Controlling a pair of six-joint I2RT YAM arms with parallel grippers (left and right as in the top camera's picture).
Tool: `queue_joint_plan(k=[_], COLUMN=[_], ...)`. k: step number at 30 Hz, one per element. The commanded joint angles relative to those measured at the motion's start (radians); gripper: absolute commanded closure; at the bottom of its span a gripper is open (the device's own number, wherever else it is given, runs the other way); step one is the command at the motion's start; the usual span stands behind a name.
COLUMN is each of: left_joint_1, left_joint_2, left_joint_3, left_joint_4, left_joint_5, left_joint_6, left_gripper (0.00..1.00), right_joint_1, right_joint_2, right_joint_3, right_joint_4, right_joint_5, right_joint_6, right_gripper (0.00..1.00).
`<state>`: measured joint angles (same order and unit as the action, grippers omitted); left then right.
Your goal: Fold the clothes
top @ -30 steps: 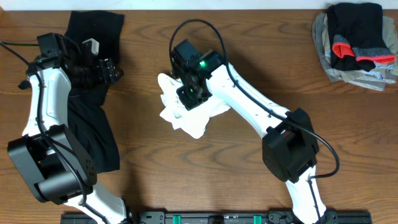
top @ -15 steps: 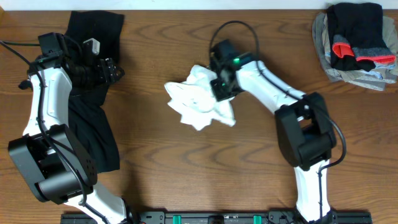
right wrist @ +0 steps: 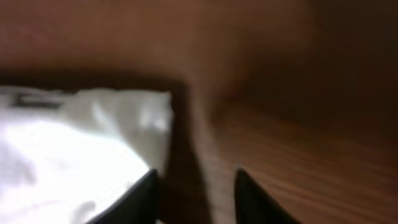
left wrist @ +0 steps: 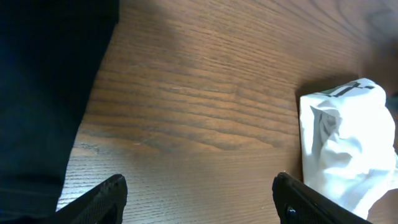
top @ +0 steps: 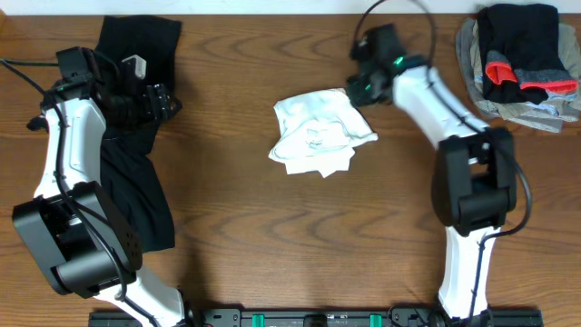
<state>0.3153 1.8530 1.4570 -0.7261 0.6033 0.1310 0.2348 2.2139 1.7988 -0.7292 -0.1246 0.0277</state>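
Observation:
The white T-shirt (top: 318, 134) lies bunched in a wrinkled heap at the middle of the table. It also shows at the right in the left wrist view (left wrist: 345, 143) and at the left in the blurred right wrist view (right wrist: 68, 143). My right gripper (top: 357, 94) hovers at the heap's far right corner, and its jaws (right wrist: 196, 193) stand open with only wood between them. The long black garment (top: 136, 186) lies loose along the left side (left wrist: 37, 93). My left gripper (top: 168, 102) is over it, open (left wrist: 199, 193) and holding nothing.
A stack of folded clothes (top: 522, 64), grey, black and red, sits at the back right corner. Bare wooden tabletop (top: 300, 236) stretches in front of the white shirt.
My right gripper dragged the white T-shirt to the right and back, then opened and let go of it. The left arm has not moved.

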Motion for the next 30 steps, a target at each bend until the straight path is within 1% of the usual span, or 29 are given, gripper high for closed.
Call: queue_joint_plan(k=[1, 3, 5, 6, 8, 9, 10, 12, 13, 15, 17, 21, 22, 23, 24, 26, 28, 30], left_joint_1=[-0.017, -0.023, -0.03, -0.032, -0.032, -0.032, -0.03, -0.03, -0.03, -0.03, -0.03, -0.03, -0.03, -0.03, -0.03, -0.03, -0.03, -0.03], left_joint_2=[-0.003, -0.003, -0.003, -0.003, -0.003, -0.003, -0.003, -0.003, -0.003, -0.003, -0.003, -0.003, -0.003, -0.003, -0.003, -0.003, -0.003, -0.003], left_joint_3=[0.004, 0.004, 0.004, 0.004, 0.004, 0.004, 0.004, 0.004, 0.004, 0.004, 0.004, 0.004, 0.004, 0.004, 0.004, 0.004, 0.004, 0.004], left_joint_4=[-0.002, -0.003, -0.002, 0.001, 0.005, 0.006, 0.009, 0.01, 0.01, 0.009, 0.01, 0.009, 0.009, 0.009, 0.01, 0.011, 0.013, 0.013], left_joint_5=[0.01, 0.01, 0.01, 0.01, 0.01, 0.01, 0.01, 0.006, -0.001, -0.028, -0.032, -0.035, -0.037, -0.039, -0.039, -0.039, -0.039, -0.039], left_joint_6=[0.001, 0.002, 0.002, 0.002, 0.002, 0.002, 0.002, 0.002, 0.002, 0.002, 0.002, 0.002, 0.002, 0.002, 0.002, 0.002, 0.002, 0.002], left_gripper=[0.24, 0.23, 0.24, 0.23, 0.23, 0.23, 0.23, 0.23, 0.23, 0.23, 0.23, 0.23, 0.23, 0.23, 0.23, 0.23, 0.23, 0.23], right_joint_1=[-0.027, -0.023, -0.003, 0.01, 0.038, 0.053, 0.068, 0.098, 0.114, 0.151, 0.186, 0.246, 0.255, 0.26, 0.268, 0.28, 0.285, 0.286], right_joint_2=[-0.011, -0.011, -0.011, -0.011, -0.011, -0.011, -0.011, -0.011, -0.011, -0.011, -0.011, -0.011, -0.011, -0.011, -0.011, -0.011, -0.011, -0.011], right_joint_3=[0.205, 0.32, 0.407, 0.439, 0.465, 0.465, 0.462, 0.439, 0.426, 0.398, 0.363, 0.288, 0.274, 0.262, 0.237, 0.198, 0.153, 0.103], right_joint_4=[-0.15, -0.301, -0.427, -0.484, -0.571, -0.609, -0.648, -0.698, -0.717, -0.737, -0.728, -0.732, -0.744, -0.753, -0.76, -0.759, -0.733, -0.672], right_joint_5=[-0.095, -0.123, -0.131, -0.131, -0.126, -0.115, -0.097, -0.089, -0.088, -0.082, -0.077, 0.024, 0.041, 0.046, 0.045, 0.047, 0.046, 0.045], right_joint_6=[-0.006, -0.012, -0.053, -0.084, -0.113, -0.099, -0.032, 0.103, 0.184, 0.345, 0.425, 0.704, 0.787, 0.848, 0.935, 1.037, 1.1, 1.13], right_gripper=[0.52, 0.5, 0.49, 0.47, 0.41, 0.32, 0.28, 0.29, 0.32, 0.41, 0.43, 0.47, 0.41, 0.32, 0.29, 0.23, 0.17, 0.15])
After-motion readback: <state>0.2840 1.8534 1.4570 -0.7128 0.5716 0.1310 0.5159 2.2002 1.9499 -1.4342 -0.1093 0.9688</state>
